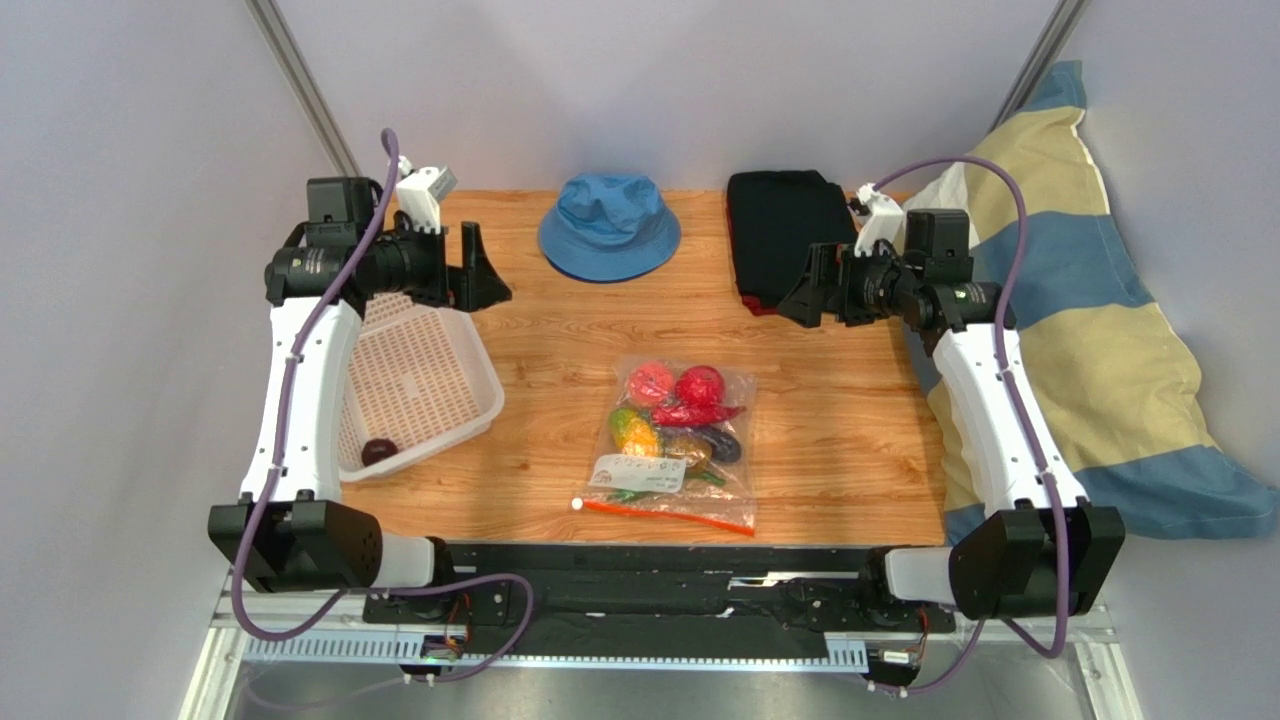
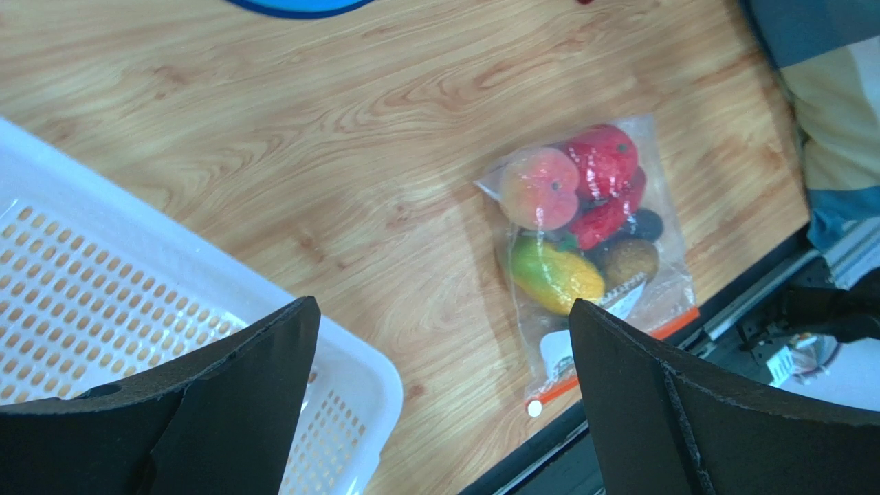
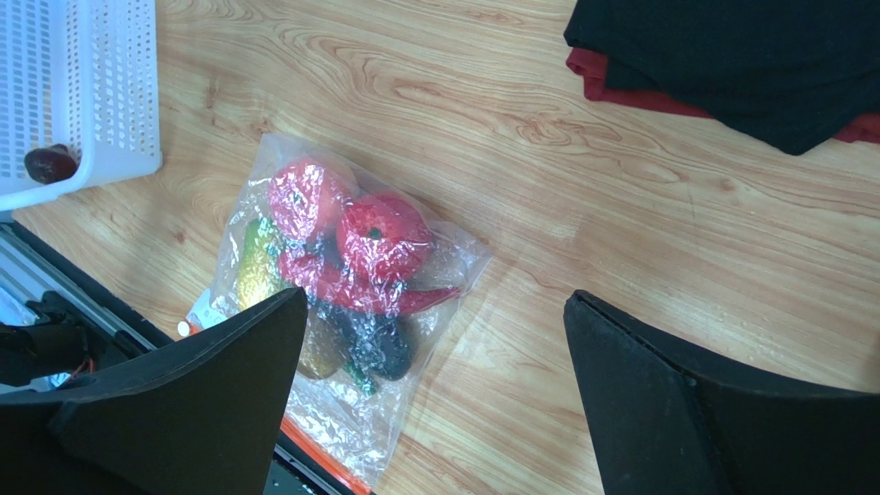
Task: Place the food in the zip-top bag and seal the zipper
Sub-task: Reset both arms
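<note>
Jaws on both the left arm [image 1: 301, 375] and the right arm [image 1: 992, 405] are spread wide and grip nothing. Each pair hangs above the wooden tabletop [image 1: 842, 435], well apart from the bag.

The clear, crinkly plastic zip-top bag [image 1: 736, 393] lies flat near the tabletop's near edge, between the two arms. The small toy food [image 1: 684, 413] sits packed inside it: a peach [image 2: 538, 188], a red apple [image 2: 602, 160], a red chili [image 3: 356, 294], a yellow-green piece [image 2: 553, 273] and darker pieces. The thin orange-red zipper [image 1: 669, 515] runs along the bag's near edge, with its small white slider [image 1: 577, 506] at the left end. Whether it is sealed cannot be told.

One dark purple piece [image 1: 379, 450] lies in the white plastic mesh basket [image 1: 489, 393] at the left. A blue bucket hat [image 1: 609, 225] and folded black cloth [image 1: 781, 233] lie at the far edge.
</note>
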